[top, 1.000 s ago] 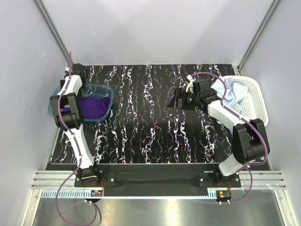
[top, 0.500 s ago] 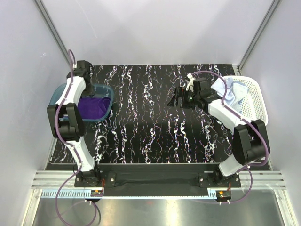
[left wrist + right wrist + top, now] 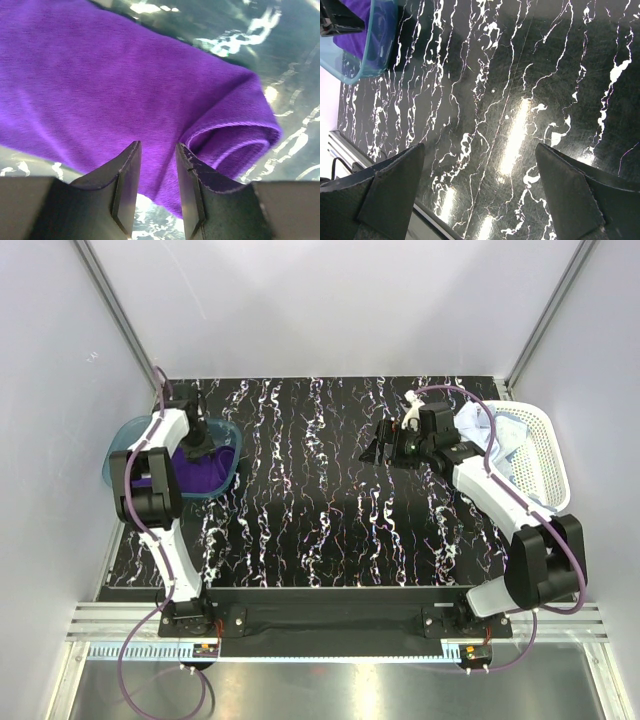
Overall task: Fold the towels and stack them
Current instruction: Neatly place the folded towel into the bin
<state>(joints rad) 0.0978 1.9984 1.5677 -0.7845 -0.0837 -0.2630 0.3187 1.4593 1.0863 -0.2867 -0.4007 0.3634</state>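
Observation:
The deep purple towel [image 3: 190, 475] lies loosely folded in the translucent teal tray [image 3: 118, 440] at the left. My left gripper [image 3: 203, 447] hovers just over it. In the left wrist view its jaws [image 3: 157, 147] stand a narrow gap apart above the purple towel [image 3: 125, 80], with no cloth pinched between them. My right gripper [image 3: 372, 448] is wide open and empty above the middle of the table, as the right wrist view [image 3: 480, 146] also shows. The light blue towel [image 3: 512, 432] lies bunched with pale white cloth [image 3: 474, 426] in the basket.
The white plastic mesh basket [image 3: 548, 465] stands at the right edge. The black marbled table [image 3: 310, 510] spans the area between tray and basket. The tray [image 3: 372, 47] and a bit of the purple towel [image 3: 355, 12] show at the upper left of the right wrist view.
My left gripper has swung from the tray's far left rim to the right and down over the purple towel. My right gripper has shifted slightly toward the back.

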